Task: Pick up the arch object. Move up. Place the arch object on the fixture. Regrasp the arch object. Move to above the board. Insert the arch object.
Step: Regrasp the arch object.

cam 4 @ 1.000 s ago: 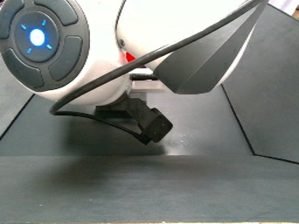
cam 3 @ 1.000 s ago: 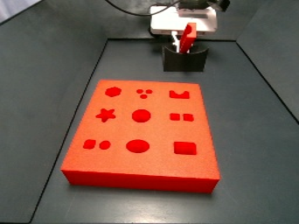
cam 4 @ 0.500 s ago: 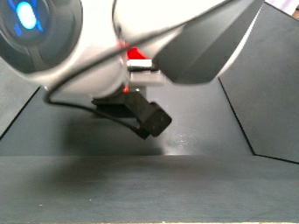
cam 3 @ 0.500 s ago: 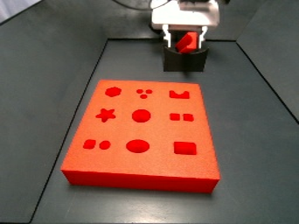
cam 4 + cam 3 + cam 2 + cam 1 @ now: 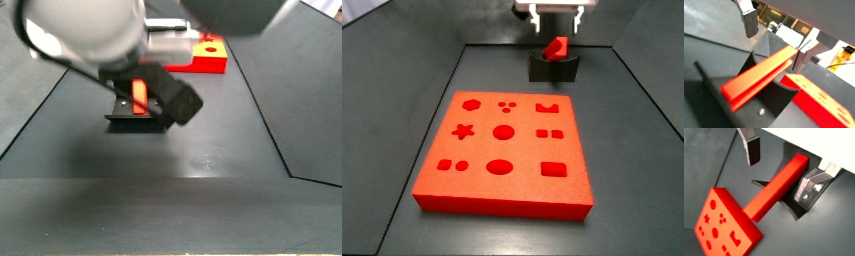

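The arch object [image 5: 555,47], a long bright red bar, rests tilted on the dark fixture [image 5: 553,69] at the far end of the floor. My gripper [image 5: 557,20] hangs open just above it and holds nothing. In both wrist views the bar [image 5: 774,188] [image 5: 756,79] lies between the spread fingers [image 5: 751,150] [image 5: 749,22], close to one finger and well apart from the other. The fixture [image 5: 764,106] shows under the bar. The red-orange board [image 5: 505,153] with its cutouts lies nearer the front. A side view shows the bar [image 5: 138,92] on the fixture [image 5: 134,121].
Raised dark walls [image 5: 416,90] border the floor on both sides. The board also shows in a wrist view [image 5: 721,228] and behind the fixture in a side view [image 5: 203,55]. The arm's white body [image 5: 94,30] fills the upper part of that view.
The gripper has opened, let go of the arch object and risen above the fixture. The bar stays on the fixture.
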